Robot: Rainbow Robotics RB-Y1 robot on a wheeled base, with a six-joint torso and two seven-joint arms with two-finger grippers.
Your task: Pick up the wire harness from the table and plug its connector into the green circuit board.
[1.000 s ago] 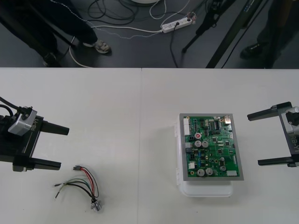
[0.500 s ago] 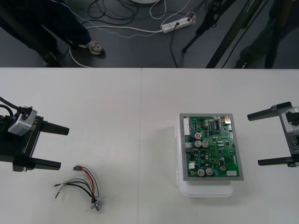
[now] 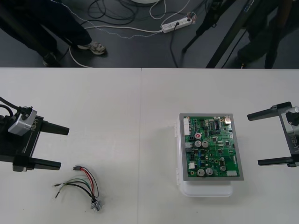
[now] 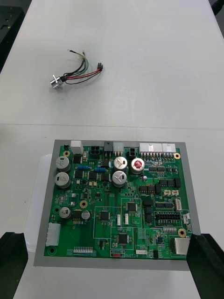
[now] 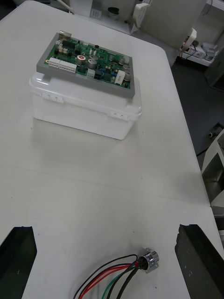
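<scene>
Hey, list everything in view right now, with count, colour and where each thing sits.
table: one; light; under everything
white base: one; white; right half of the table
circuit board: one; green; on top of the white base
wire harness: one; red, black and green wires, black plug, metal socket; lying loose on the table's left half
left claw: one; black fingers, open; left side, near the harness
right claw: one; black fingers, open; right side, beside the board
</scene>
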